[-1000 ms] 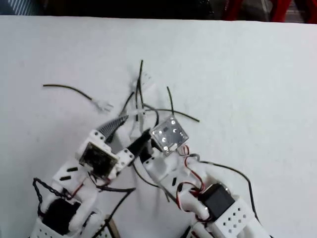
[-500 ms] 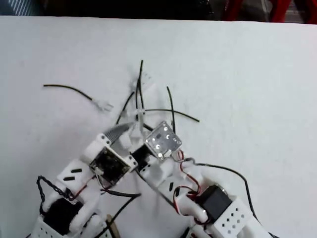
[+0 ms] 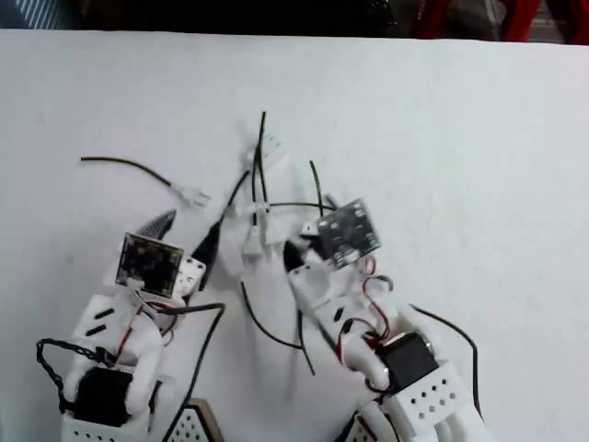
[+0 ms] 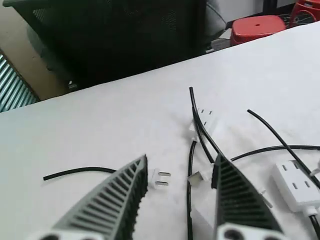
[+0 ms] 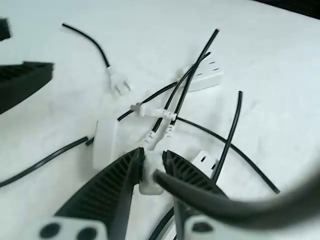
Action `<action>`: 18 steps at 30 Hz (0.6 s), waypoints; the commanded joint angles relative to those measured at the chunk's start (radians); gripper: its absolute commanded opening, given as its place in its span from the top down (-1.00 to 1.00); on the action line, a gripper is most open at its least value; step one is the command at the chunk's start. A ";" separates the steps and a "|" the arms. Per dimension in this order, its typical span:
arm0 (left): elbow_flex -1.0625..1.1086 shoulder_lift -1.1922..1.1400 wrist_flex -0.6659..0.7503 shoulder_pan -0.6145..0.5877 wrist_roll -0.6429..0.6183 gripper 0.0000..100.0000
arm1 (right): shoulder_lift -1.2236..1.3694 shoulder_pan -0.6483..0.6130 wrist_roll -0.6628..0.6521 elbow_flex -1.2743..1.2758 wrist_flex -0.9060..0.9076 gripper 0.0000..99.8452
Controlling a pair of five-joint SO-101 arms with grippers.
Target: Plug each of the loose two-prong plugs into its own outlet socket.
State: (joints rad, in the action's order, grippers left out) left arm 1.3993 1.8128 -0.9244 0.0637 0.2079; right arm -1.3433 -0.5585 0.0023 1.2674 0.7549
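Left wrist view, left gripper [image 4: 181, 162] spread wide, empty, two-prong plug [image 4: 161, 178] on the table [image 4: 75, 135] beside one finger, right gripper [image 5: 152, 157] pinched tight on a white plug [image 5: 149, 178].

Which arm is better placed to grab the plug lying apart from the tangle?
Left. The left gripper is open with that plug just ahead; the right gripper is shut on a white connector.

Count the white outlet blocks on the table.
3: the far outlet block at the tangle's end, the near outlet block beside the right gripper holding a white piece, and a plain white block, slots unseen, mid-tangle. Cords may hide more.
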 commanded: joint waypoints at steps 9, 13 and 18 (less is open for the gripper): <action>-0.442 -0.783 -0.144 -0.004 -0.075 0.56 | -0.010 0.099 0.014 -0.006 -0.067 0.97; -0.589 -1.093 -0.209 0.030 -0.150 0.44 | -0.010 0.099 0.014 -0.006 -0.067 0.97; -0.666 -1.403 -0.129 -0.001 -0.189 0.37 | -0.010 0.097 0.011 0.003 -0.067 0.97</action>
State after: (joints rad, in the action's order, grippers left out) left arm 0.8117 0.5700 -1.1055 0.0775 0.0345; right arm -1.3433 -0.4680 0.0084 1.2797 0.7089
